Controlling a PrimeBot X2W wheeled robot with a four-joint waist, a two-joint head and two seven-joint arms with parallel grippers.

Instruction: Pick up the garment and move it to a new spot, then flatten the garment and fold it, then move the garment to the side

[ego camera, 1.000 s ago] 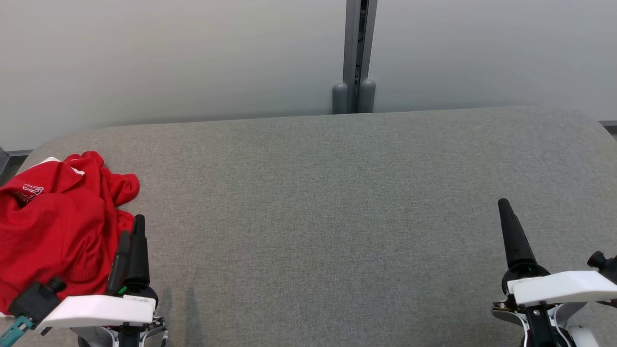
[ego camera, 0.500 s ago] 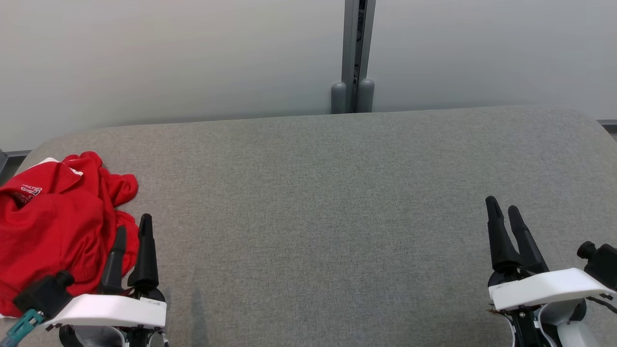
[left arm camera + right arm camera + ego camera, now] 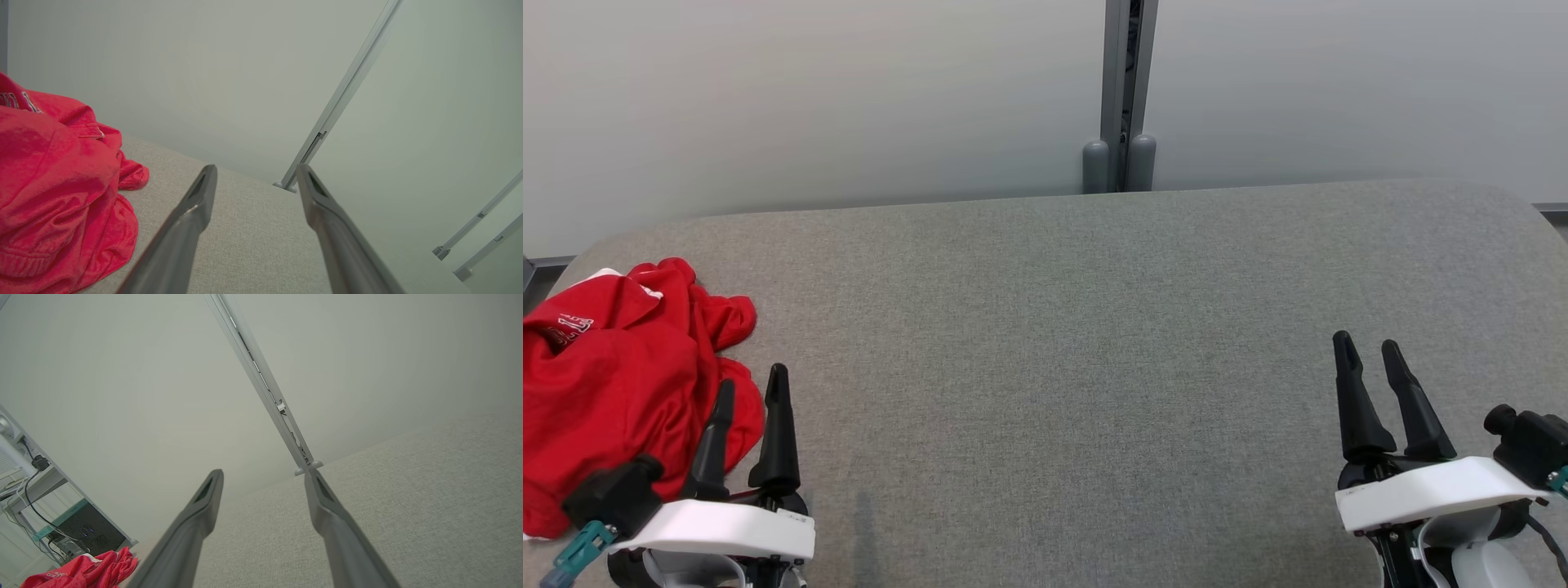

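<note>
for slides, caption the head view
Red shirt crumpled on grey table beside open left claw; right claw open, empty.

lettering (image 3: 574, 324) on garment (image 3: 621, 392) — unreadable

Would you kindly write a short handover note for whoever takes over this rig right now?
Left gripper: open, empty, well above the surface, close beside the garment's right edge.
Right gripper: open, empty, at the far right, away from the garment.
Red garment: crumpled in a heap at the left end of the grey fabric surface.
Done: nothing yet; the garment is not gripped.
Left: pick it up, move it to a new spot, flatten it, fold it, move it aside.
</note>
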